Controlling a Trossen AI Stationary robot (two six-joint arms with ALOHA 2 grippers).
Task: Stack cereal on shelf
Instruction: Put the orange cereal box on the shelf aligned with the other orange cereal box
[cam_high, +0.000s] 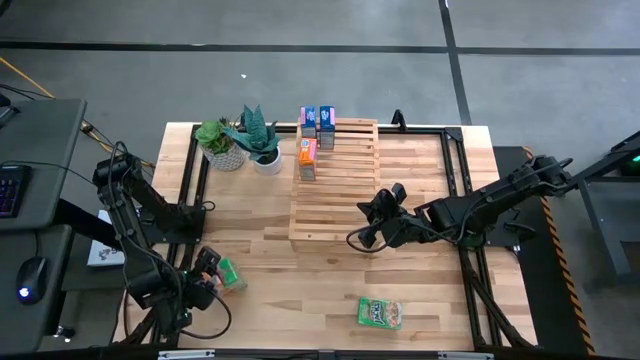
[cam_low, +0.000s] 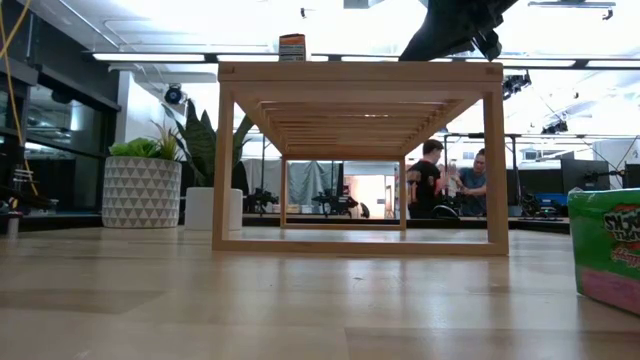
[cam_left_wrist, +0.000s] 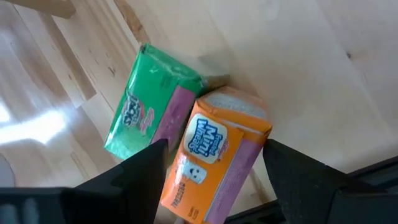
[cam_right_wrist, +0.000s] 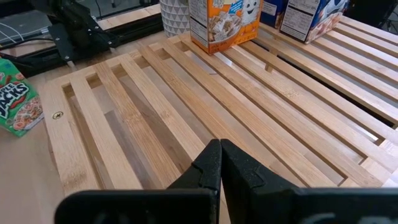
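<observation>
Left gripper (cam_left_wrist: 214, 168) is part open around an orange cereal box (cam_left_wrist: 214, 158) near the table's front left corner, a green box (cam_left_wrist: 146, 102) touching it, both still on the table. Right gripper (cam_right_wrist: 221, 165) clenched, empty, over the shelf (cam_high: 335, 190) front edge. Three boxes (cam_high: 316, 135) stand along the shelf's back; another green box (cam_high: 380, 313) lies apart.

Light-wood slatted shelf (cam_high: 335, 180); 2 blue boxes (cam_high: 317, 121), orange box (cam_high: 307, 159), green box (cam_high: 379, 313); white triangle-patterned pot (cam_low: 143, 190).

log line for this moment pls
left gripper: jaws around orange box beside green box | right gripper: shut over shelf | shelf: three boxes
</observation>
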